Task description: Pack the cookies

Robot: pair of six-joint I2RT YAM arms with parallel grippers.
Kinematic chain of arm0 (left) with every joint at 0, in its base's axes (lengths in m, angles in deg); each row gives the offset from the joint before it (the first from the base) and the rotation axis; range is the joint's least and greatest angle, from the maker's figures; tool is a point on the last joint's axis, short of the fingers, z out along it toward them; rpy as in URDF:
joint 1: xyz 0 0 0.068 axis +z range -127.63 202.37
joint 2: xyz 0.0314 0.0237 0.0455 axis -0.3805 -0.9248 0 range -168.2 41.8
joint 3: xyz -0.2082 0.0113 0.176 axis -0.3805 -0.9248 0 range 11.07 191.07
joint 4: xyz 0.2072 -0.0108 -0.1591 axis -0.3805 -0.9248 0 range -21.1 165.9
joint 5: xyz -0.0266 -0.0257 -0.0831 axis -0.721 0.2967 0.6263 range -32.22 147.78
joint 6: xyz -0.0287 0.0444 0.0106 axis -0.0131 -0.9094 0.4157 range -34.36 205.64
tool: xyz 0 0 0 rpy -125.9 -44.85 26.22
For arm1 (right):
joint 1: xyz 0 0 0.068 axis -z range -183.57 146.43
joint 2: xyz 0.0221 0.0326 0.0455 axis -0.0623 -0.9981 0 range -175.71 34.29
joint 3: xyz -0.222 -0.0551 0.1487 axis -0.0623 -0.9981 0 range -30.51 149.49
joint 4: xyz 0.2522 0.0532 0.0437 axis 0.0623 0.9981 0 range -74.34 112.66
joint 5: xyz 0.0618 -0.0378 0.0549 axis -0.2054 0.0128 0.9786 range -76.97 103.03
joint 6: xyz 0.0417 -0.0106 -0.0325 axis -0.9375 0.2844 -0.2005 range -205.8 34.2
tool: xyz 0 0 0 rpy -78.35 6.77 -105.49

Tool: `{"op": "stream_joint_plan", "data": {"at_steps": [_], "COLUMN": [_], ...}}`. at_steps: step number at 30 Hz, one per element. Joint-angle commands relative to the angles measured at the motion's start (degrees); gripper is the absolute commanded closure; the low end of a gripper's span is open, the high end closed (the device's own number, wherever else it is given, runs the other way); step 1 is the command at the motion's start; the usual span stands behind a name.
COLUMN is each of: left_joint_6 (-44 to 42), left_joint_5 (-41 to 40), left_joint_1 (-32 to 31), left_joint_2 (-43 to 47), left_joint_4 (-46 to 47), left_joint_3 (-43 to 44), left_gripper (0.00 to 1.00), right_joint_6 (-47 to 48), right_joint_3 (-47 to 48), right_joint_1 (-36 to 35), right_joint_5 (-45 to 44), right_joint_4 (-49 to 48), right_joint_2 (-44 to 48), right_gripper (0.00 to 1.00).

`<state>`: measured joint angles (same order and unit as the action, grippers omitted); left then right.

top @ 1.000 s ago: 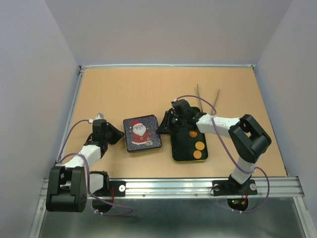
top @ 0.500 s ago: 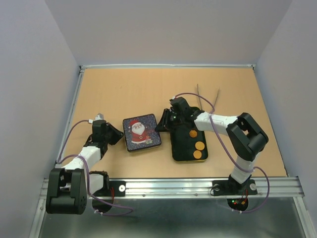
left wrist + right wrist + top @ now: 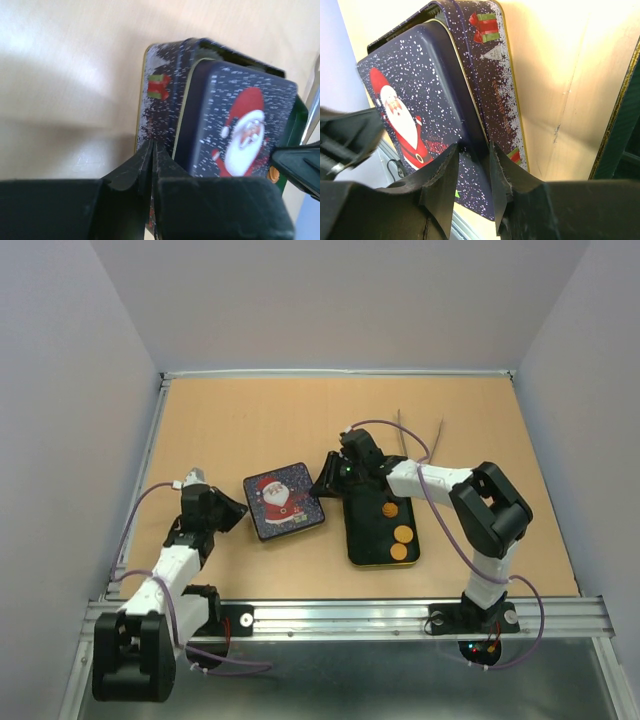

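From above, three orange cookies (image 3: 403,534) lie in the open tin (image 3: 365,540), toward its 4 o'clock corner. The lid (image 3: 283,502) sits at the tin's 9 o'clock. The right pincer (image 3: 328,485) is at the lid's 3 o'clock edge and the left pincer (image 3: 236,512) at its 9 o'clock. What looks like tongs (image 3: 405,435) lies at the tin's 12 o'clock, apart from it.

The left wrist view shows that pincer's fingers pressed together on nothing, tips just beside the lid's snowy side, with one cookie (image 3: 272,174) peeking past it.

The right wrist view shows fingers (image 3: 445,175) parted around the lid's rim. The closing step seems to be in hand: best to carry the lid level, square its corners over the tin, then lower it straight. The left pincer crowds the far edge.
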<state>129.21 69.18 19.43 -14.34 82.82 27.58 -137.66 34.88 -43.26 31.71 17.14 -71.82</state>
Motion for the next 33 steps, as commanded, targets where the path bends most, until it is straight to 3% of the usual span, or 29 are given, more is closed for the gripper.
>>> {"op": "stream_joint_plan", "data": {"at_steps": [1, 8, 23, 33], "left_joint_6": [-0.2, -2.2, -4.3, -5.0], "left_joint_5": [-4.3, -5.5, 4.2, 3.7], "left_joint_1": [-0.3, -0.3, -0.4, -0.7], "left_joint_2": [11.4, 16.3, -1.1, -10.7], "left_joint_4": [-3.9, -6.3, 10.2, 11.2], "left_joint_3": [3.3, 8.3, 9.2, 9.9], "left_gripper": [0.86, 0.85, 0.85, 0.85], "right_joint_6": [0.8, 1.1, 1.1, 2.1], "right_joint_3": [2.7, 3.3, 3.7, 3.9], "right_joint_1": [-0.1, 0.2, 0.5, 0.8], "right_joint_5": [-0.4, -0.2, 0.0, -0.8], "right_joint_4": [-0.2, -0.3, -0.3, 0.4], "right_joint_2": [-0.6, -1.0, -1.2, 0.1], "right_gripper": [0.64, 0.64, 0.64, 0.59]}}
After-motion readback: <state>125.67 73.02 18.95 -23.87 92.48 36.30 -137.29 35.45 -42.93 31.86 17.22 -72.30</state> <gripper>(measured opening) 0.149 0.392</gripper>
